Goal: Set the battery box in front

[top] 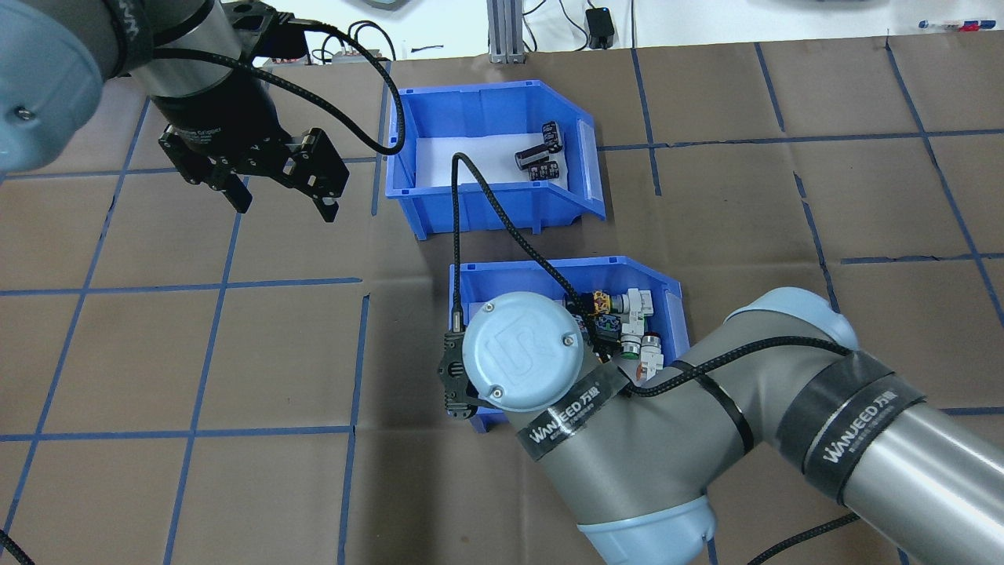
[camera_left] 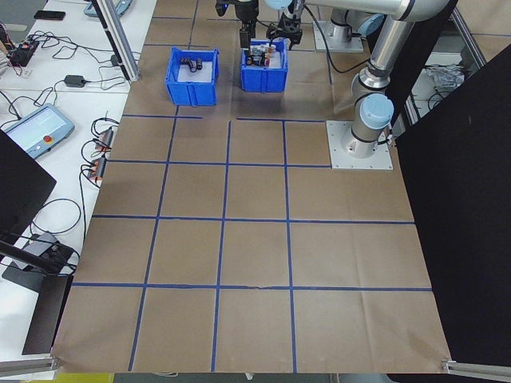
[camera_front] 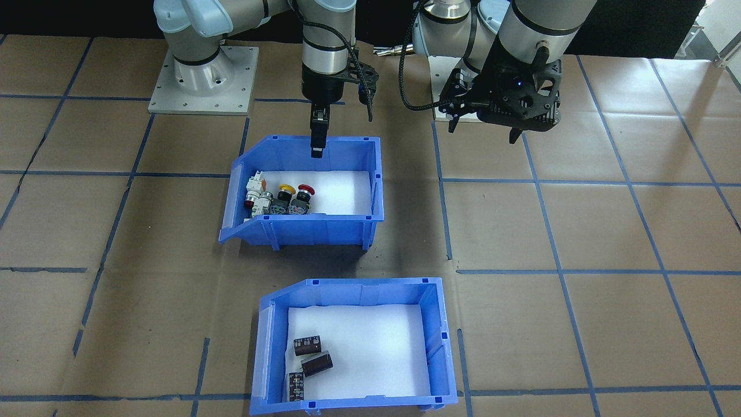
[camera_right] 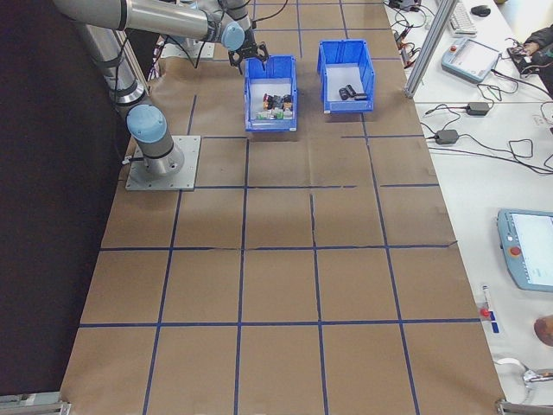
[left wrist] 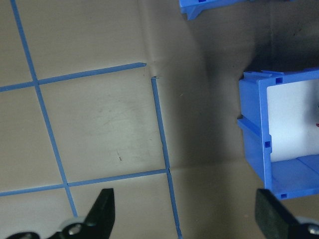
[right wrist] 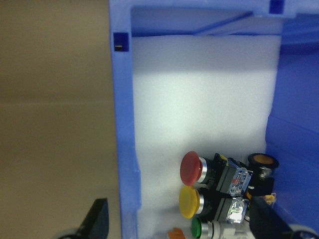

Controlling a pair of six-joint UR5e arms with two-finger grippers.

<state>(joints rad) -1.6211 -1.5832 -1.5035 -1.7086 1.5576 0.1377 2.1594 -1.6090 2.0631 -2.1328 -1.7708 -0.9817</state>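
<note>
- The battery box [camera_front: 353, 347] is a blue open bin with a white liner; it sits on the brown paper-covered table [camera_front: 579, 231] on the side far from the robot's base, untouched by either arm.
- Three dark cylinders [camera_front: 307, 362] lie in it close together, toward the end with the sloped cut-away side.
- The right gripper [camera_front: 316, 152] hangs over the back wall of the other blue bin, the switch bin [camera_front: 304, 191]. In the wrist view its two fingers are apart, one outside that wall over the paper and one inside over the liner, so they straddle the wall. Whether they touch it cannot be told.
- The left gripper [top: 278, 192] hovers in the air above bare paper, fingers spread wide and holding nothing. It is to the robot's left of both bins and clear of them.
- The left wrist view shows a corner of the switch bin at the right edge and a corner of the battery box at the top.
- The switch bin lies between the robot's base and the battery box, with a strip of paper separating the two bins.
- Push-button switches [camera_front: 281, 200] with red, yellow and white parts are bunched near its cut-away end.
- Blue tape lines [camera_front: 538, 182] mark the paper into squares.
</note>
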